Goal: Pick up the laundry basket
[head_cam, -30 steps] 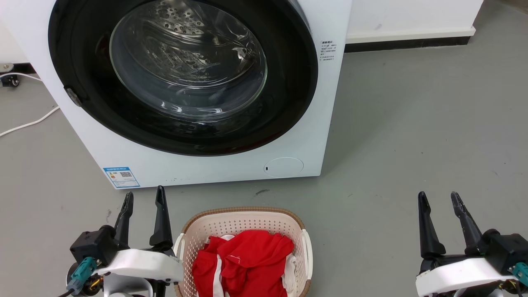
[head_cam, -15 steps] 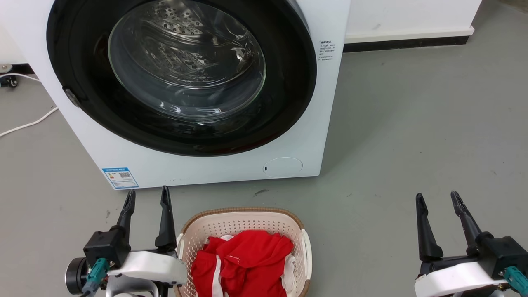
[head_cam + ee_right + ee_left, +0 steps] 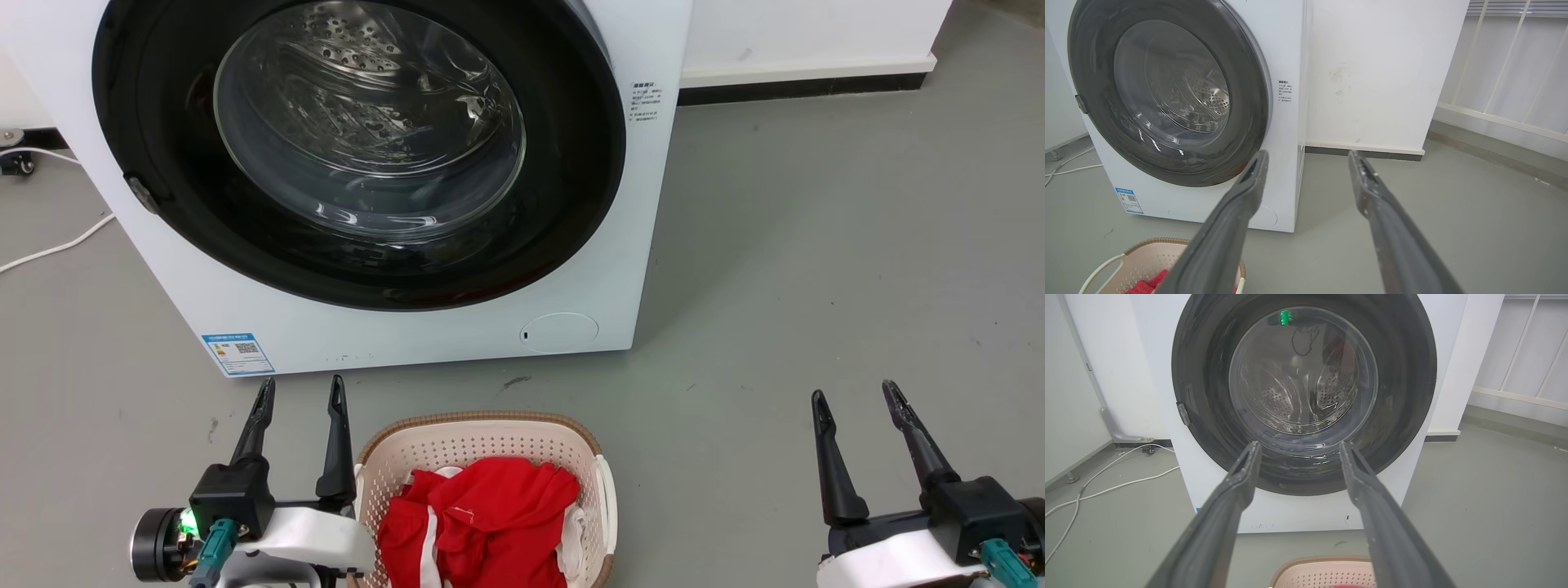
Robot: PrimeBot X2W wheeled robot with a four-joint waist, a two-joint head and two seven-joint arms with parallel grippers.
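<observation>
The laundry basket (image 3: 482, 447), perforated cream plastic with a brown rim, is shown bottom centre, red cloth (image 3: 490, 510) inside. The left gripper (image 3: 300, 382), just beside it, and the right gripper (image 3: 852, 392), lower right, are spread. A white railing (image 3: 1502, 65) is revealed by the right wrist view.

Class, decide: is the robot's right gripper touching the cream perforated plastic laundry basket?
Apart. The head view shows a stretch of grey floor between the open right gripper and the cream perforated plastic laundry basket.
</observation>
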